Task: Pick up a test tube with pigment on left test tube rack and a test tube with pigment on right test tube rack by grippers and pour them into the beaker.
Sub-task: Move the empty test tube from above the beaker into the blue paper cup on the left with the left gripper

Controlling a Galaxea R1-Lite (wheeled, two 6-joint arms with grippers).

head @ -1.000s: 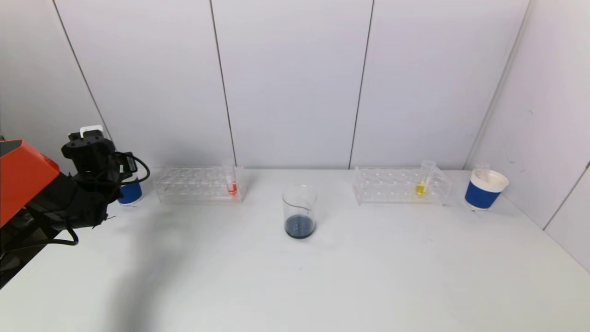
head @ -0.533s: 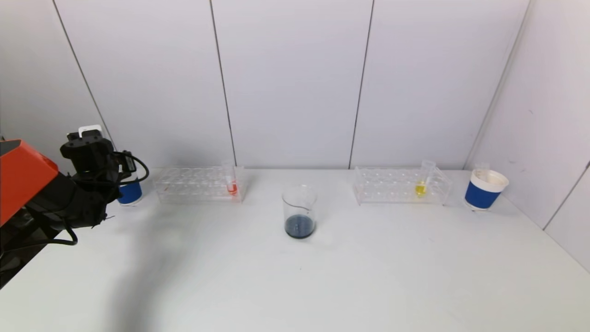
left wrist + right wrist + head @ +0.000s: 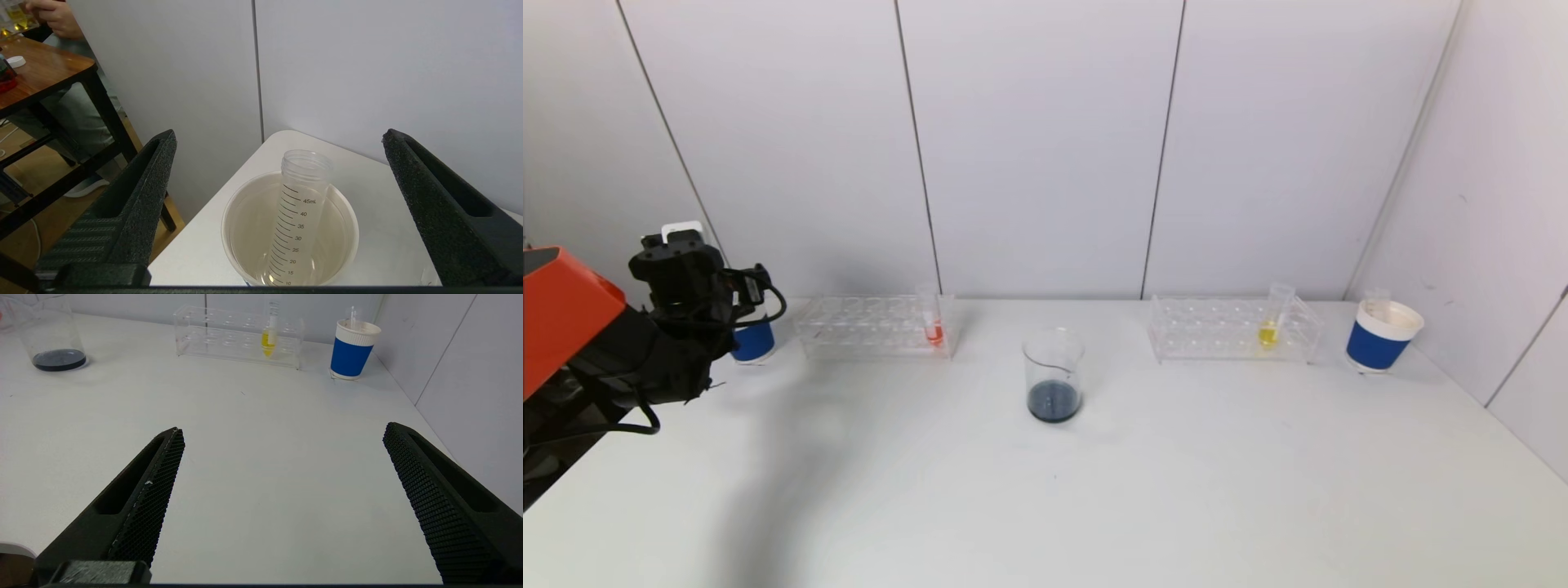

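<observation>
A tube with red pigment (image 3: 934,327) stands at the right end of the clear left rack (image 3: 866,327). A tube with yellow pigment (image 3: 1268,327) stands in the clear right rack (image 3: 1225,331); both show in the right wrist view, tube (image 3: 268,341) and rack (image 3: 220,332). The glass beaker (image 3: 1054,376) stands mid-table with dark liquid in its bottom. My left gripper (image 3: 280,134) is open and empty at the far left of the table, over a cup. My right gripper (image 3: 284,428) is open and empty, well above bare table, out of the head view.
A blue paper cup (image 3: 753,341) left of the left rack holds an empty graduated tube (image 3: 300,212). A second blue cup (image 3: 1380,339) with an empty tube stands right of the right rack. Wall panels close the back and right side.
The left gripper has opened above the left cup. Nothing else has changed.
</observation>
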